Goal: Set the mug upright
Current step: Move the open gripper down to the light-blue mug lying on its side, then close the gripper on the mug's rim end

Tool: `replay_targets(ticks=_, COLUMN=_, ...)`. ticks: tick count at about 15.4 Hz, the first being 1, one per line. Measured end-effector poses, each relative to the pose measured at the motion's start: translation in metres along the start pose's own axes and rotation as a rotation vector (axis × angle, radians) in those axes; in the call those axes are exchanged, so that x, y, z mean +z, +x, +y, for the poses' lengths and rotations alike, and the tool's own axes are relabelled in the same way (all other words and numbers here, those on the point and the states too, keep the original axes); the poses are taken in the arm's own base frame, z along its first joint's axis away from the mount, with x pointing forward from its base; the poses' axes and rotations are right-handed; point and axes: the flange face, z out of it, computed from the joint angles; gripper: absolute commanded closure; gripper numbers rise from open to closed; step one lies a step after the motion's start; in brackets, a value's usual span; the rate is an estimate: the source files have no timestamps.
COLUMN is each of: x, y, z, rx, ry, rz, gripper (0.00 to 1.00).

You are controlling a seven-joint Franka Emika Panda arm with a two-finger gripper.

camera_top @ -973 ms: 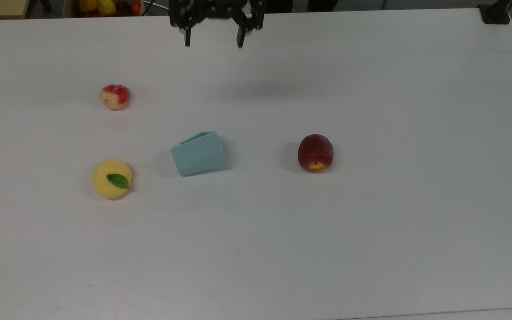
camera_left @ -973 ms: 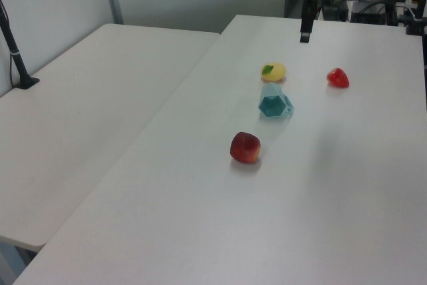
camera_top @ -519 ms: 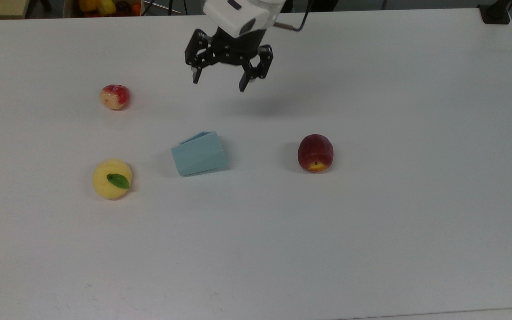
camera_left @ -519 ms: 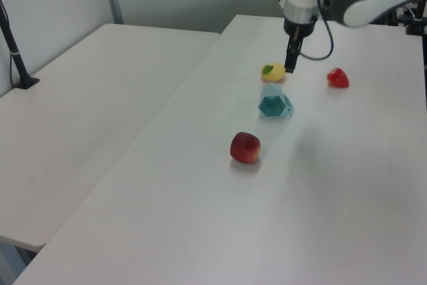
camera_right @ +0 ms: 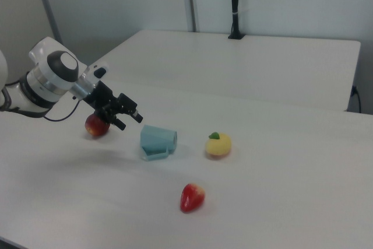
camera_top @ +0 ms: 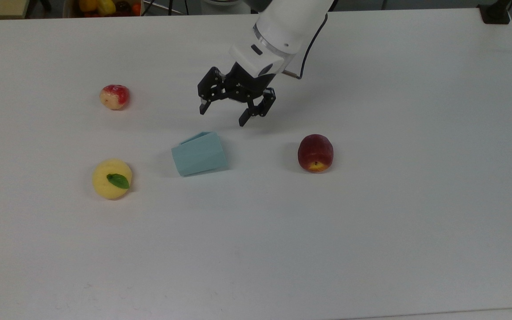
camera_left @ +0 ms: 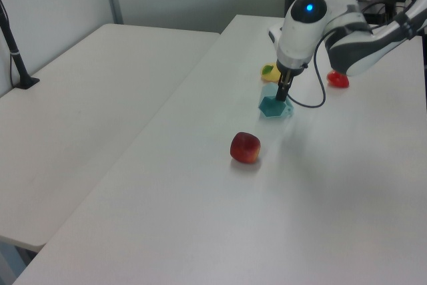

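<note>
Top view: mug [camera_top: 199, 154] on its side on the bench [camera_top: 371, 222], long axis left-right, just below-left of the tool [camera_top: 224, 116], fingers spread apart, empty

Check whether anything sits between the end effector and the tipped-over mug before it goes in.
Nothing visible does. The end effector, fingers spread, hangs just beyond the mug, which lies on its side, with bare table between them. The dark red peach, the yellow fruit and the small red fruit all sit off to the sides.
</note>
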Motion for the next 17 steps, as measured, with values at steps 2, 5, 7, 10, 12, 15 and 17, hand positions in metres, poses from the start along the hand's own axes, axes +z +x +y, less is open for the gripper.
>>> replay_targets(ticks=2, x=0.015, y=-0.001, z=-0.010, rx=0.011, ry=-0.025, rz=0.008, gripper=0.00)
replay_targets(ticks=5, x=0.035, y=-0.005, z=-0.023, rx=0.030, ry=-0.067, rz=0.021, gripper=0.00)
replay_targets(ticks=7, x=0.047, y=-0.006, z=-0.032, rx=0.032, ry=-0.086, rz=0.045, gripper=0.00)
replay_targets(ticks=10, x=0.060, y=-0.008, z=-0.036, rx=0.027, ry=-0.117, rz=0.064, gripper=0.00)
replay_targets(ticks=12, x=0.067, y=-0.008, z=-0.032, rx=0.020, ry=-0.132, rz=0.065, gripper=0.00)
replay_targets(ticks=15, x=0.082, y=-0.008, z=-0.022, rx=0.004, ry=-0.165, rz=0.067, gripper=0.00)
replay_targets(ticks=17, x=0.093, y=-0.008, z=-0.014, rx=0.004, ry=-0.180, rz=0.060, gripper=0.10)
